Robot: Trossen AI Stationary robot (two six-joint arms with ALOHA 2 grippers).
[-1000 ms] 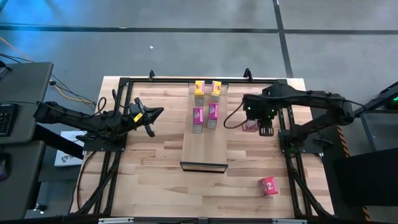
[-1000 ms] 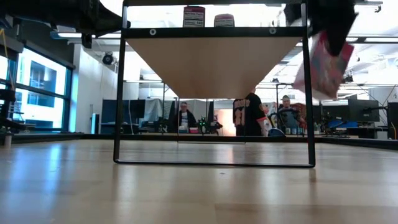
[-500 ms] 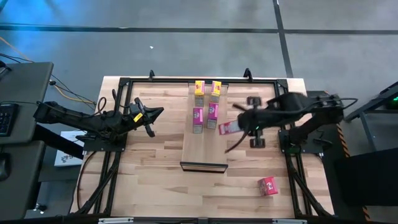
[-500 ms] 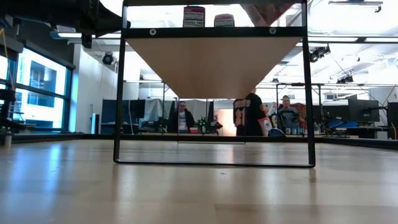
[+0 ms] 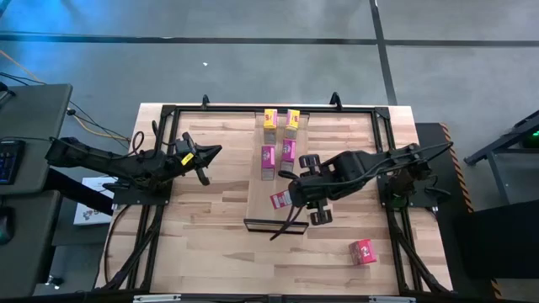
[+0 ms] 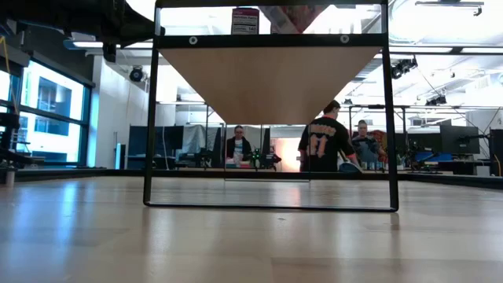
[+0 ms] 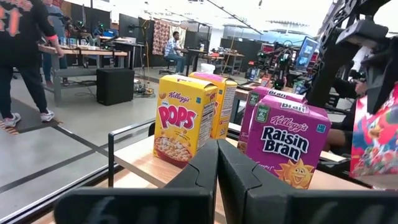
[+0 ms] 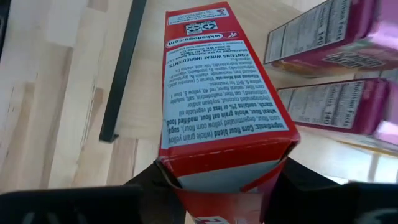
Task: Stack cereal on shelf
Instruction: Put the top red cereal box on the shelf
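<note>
My left tool (image 5: 205, 164) waits at the left of the counter (image 5: 202, 227), fingers pressed together with nothing between them, pointing toward the shelf (image 5: 276, 210). On that shelf stand 4 boxes in 2 rows: the 2 yellow Corn Pops boxes (image 5: 270, 119) at the far end and the 2 pink-magenta Raisin Bran boxes (image 5: 268, 161) just nearer, all upright. My right tool (image 5: 296, 197) hangs over the shelf's near stretch, clamped on a red cereal box (image 5: 281, 199) by its upper end, so the box juts out ahead of the fingers; in the right wrist view its ingredients panel (image 8: 217, 81) faces the camera. To do this step well, I judge I should bring the box upright and square to the Raisin Bran row, set it down just nearer than them without touching, let its base sit flat on the wood before I ease the fingers apart, and draw back along the shelf so I clip nothing. The box is light and will tip at a nudge. The second red cereal box (image 5: 363, 251) lies on the counter at the near right, well apart from the shelf.
</note>
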